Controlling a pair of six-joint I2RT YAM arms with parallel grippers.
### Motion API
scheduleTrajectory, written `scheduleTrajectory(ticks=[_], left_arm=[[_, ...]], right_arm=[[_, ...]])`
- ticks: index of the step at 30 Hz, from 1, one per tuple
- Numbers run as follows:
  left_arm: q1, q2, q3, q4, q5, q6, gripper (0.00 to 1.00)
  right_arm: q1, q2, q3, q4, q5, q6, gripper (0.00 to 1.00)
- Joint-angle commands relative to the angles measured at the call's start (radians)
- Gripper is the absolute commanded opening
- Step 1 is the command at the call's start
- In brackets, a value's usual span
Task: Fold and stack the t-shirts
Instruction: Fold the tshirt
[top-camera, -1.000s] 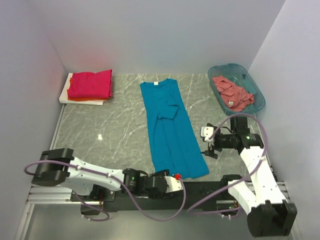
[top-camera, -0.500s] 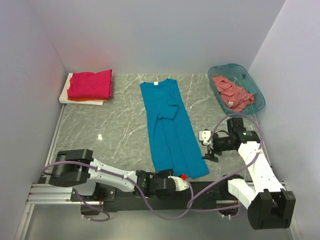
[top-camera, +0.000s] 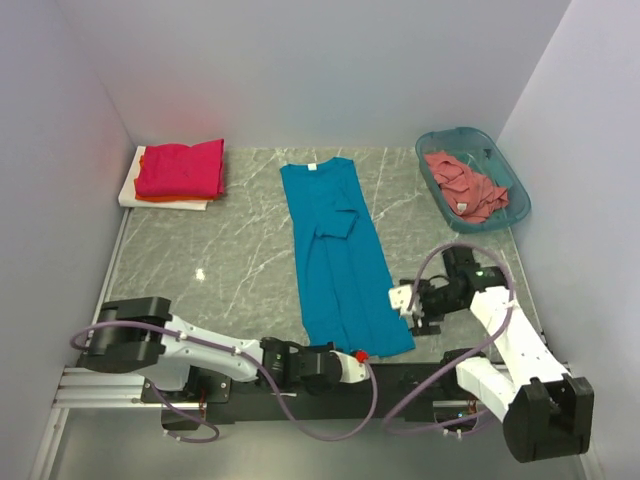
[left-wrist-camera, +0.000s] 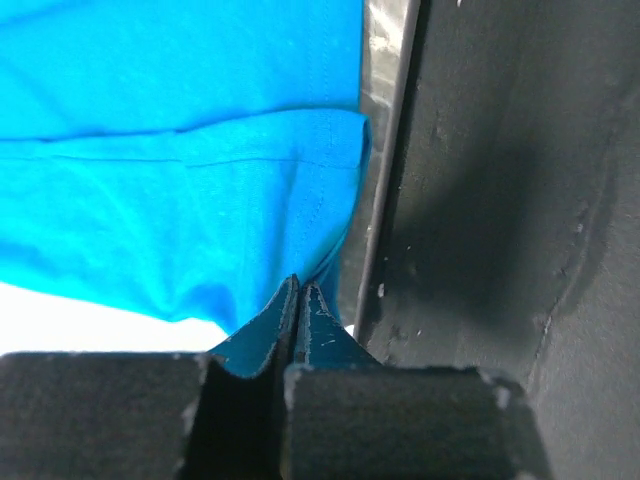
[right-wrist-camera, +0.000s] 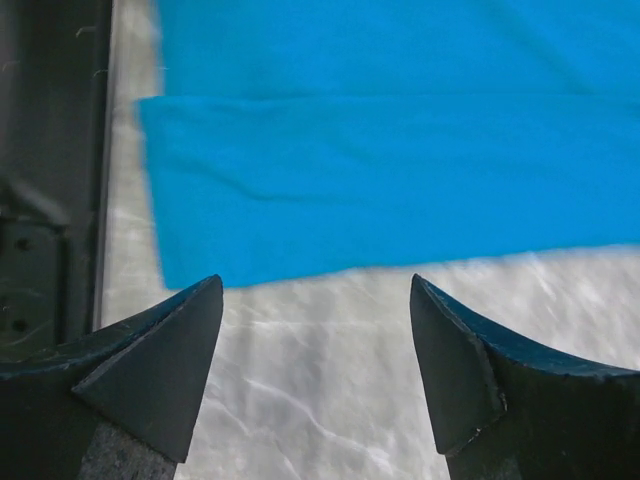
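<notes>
A teal-blue t-shirt (top-camera: 335, 255) lies lengthwise down the middle of the table, folded narrow, collar at the far end. My left gripper (top-camera: 360, 354) is at its near hem, shut, and the cloth (left-wrist-camera: 200, 200) puckers in toward the closed tips (left-wrist-camera: 300, 283). My right gripper (top-camera: 408, 305) hovers open beside the shirt's near right corner; the shirt's edge (right-wrist-camera: 400, 180) lies just beyond its fingertips (right-wrist-camera: 315, 285). A folded magenta-red t-shirt (top-camera: 182, 168) lies on an orange one (top-camera: 172, 201) at the far left. A salmon-pink t-shirt (top-camera: 465, 187) is crumpled in the basket.
A translucent teal basket (top-camera: 522, 203) stands at the far right by the wall. A flat white board (top-camera: 128, 190) lies under the folded stack. The black mounting rail (left-wrist-camera: 480, 200) runs along the table's near edge, right next to the left gripper.
My left gripper has shut at the teal-blue shirt's near hem. The right arm has moved nearer, up to the shirt's near right corner, still open.
</notes>
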Motion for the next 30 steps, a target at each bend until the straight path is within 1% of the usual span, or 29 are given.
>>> scheduleTrajectory(ticks=[1,2,3,5,7,11,16,17,21,26,29,30], left_arm=[[-0.001,-0.086,-0.016,0.07,0.015,0.069,0.01],[-0.001,-0.098,-0.019,0.076,0.025,0.072,0.01],[-0.001,-0.113,-0.022,0.08,0.035,0.077,0.01],[0.001,-0.123,-0.029,0.083,0.046,0.078,0.01],[-0.001,-0.133,-0.034,0.09,0.057,0.078,0.01],[0.002,-0.138,-0.045,0.097,0.066,0.078,0.01],[0.007,-0.129,-0.049,0.105,0.074,0.075,0.01],[0.007,-0.13,-0.051,0.111,0.074,0.075,0.01],[0.011,-0.129,-0.056,0.122,0.081,0.074,0.01],[0.016,-0.135,-0.057,0.123,0.091,0.074,0.01],[0.017,-0.147,-0.06,0.128,0.1,0.074,0.01],[0.019,-0.152,-0.065,0.131,0.101,0.075,0.01]], right_arm=[[0.148,-0.031,-0.068,0.045,0.137,0.0,0.81],[0.184,-0.046,-0.087,0.101,0.16,0.028,0.8],[0.259,-0.075,-0.119,0.126,0.182,0.07,0.8],[0.318,-0.089,-0.141,0.177,0.234,0.106,0.8],[0.372,-0.088,-0.151,0.188,0.266,0.137,0.78],[0.429,-0.07,-0.171,0.192,0.318,0.149,0.73],[0.491,-0.088,-0.194,0.173,0.338,0.17,0.67],[0.523,-0.091,-0.2,0.177,0.349,0.178,0.66],[0.576,-0.077,-0.228,0.2,0.393,0.222,0.63],[0.636,-0.034,-0.225,0.245,0.409,0.293,0.56],[0.663,-0.005,-0.213,0.255,0.421,0.322,0.46],[0.669,-0.002,-0.213,0.257,0.424,0.327,0.35]])
